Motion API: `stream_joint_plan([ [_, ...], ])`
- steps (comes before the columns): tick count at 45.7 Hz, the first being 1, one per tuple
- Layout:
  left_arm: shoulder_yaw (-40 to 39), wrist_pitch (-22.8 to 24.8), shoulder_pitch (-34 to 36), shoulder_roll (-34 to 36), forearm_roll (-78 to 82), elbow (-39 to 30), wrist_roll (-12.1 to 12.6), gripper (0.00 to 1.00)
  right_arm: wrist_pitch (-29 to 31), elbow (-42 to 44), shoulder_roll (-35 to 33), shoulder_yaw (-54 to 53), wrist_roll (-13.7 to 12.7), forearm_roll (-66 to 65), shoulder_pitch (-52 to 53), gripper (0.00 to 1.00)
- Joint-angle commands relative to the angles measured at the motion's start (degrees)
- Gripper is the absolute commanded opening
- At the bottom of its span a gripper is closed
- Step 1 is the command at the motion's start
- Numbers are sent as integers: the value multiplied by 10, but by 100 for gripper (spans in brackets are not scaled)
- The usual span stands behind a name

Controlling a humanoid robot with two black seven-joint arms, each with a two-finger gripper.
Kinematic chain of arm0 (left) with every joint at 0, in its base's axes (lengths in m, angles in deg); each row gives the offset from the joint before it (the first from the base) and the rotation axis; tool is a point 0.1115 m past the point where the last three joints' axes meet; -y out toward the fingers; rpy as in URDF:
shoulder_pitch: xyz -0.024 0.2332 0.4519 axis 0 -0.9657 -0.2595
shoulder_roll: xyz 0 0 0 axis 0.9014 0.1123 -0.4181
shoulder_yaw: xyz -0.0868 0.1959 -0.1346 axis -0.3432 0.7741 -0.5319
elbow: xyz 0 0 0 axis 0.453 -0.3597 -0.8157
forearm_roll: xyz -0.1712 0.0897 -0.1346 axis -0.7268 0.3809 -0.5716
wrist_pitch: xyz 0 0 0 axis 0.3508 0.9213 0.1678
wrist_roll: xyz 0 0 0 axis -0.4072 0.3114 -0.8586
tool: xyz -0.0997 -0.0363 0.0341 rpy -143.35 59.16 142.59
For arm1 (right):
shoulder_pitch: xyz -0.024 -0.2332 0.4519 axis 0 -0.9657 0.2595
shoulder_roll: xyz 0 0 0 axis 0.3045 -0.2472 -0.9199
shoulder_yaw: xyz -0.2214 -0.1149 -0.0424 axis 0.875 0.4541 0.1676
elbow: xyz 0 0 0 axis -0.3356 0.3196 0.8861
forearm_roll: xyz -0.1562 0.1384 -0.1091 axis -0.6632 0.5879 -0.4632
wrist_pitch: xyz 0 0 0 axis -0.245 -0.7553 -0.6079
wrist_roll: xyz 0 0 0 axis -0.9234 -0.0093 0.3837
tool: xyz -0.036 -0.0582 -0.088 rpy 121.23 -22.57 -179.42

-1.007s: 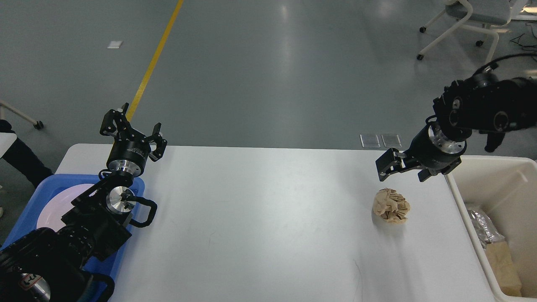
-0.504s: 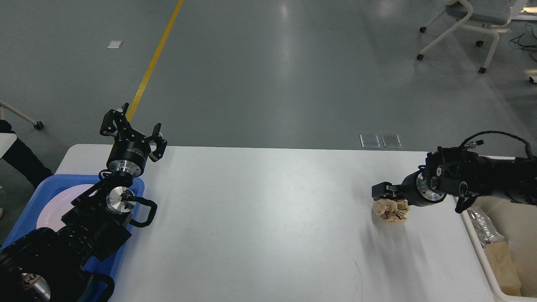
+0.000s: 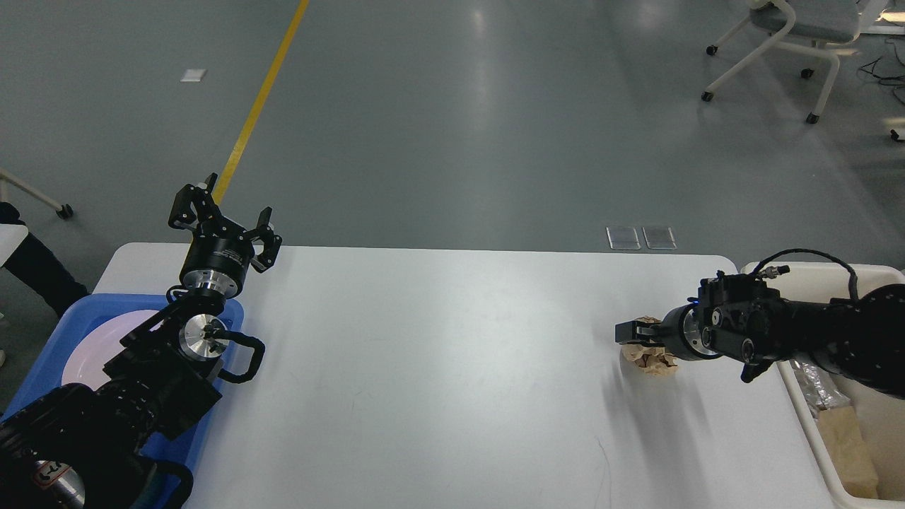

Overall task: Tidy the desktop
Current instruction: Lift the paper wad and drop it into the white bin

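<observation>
Desktop (image 3: 438,367): right gripper (image 3: 640,334) low over crumpled paper (image 3: 654,362).

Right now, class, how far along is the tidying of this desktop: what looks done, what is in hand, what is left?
Done: the desktop is bare apart from one crumpled brown paper ball, and the cream bin already holds scraps. In hand: the right gripper is down at the ball, though a closed grip cannot be confirmed. Left: lifting the ball and probably dropping it in the bin. The left gripper is open and idle above the blue tray.
</observation>
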Motion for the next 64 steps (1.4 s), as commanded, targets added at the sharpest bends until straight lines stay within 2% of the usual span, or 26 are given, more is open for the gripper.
stream_joint_plan([
  [1,0,0,0,0,0,0,0,96,5,-15,-3,0,-1,8,-3,0],
  [10,0,0,0,0,0,0,0,96,5,-24,-18,-25,0,36,4,0],
  [20,0,0,0,0,0,0,0,96,6,-131,-90,-43,3,38,75,0],
  [28,0,0,0,0,0,0,0,96,33,-330,-242,-75,3,36,238,0],
  [32,0,0,0,0,0,0,0,96,54,-388,-299,-74,1,36,316,0],
  [35,0,0,0,0,0,0,0,96,91,-405,-331,-71,1,36,371,0],
  [41,0,0,0,0,0,0,0,96,147,-406,-369,-69,0,36,432,0],
  [50,0,0,0,0,0,0,0,96,129,-356,-371,-35,0,32,414,0],
  [57,0,0,0,0,0,0,0,96,57,-258,-369,-21,0,34,308,0],
  [64,0,0,0,0,0,0,0,96,25,-80,-354,-32,1,40,161,0],
])
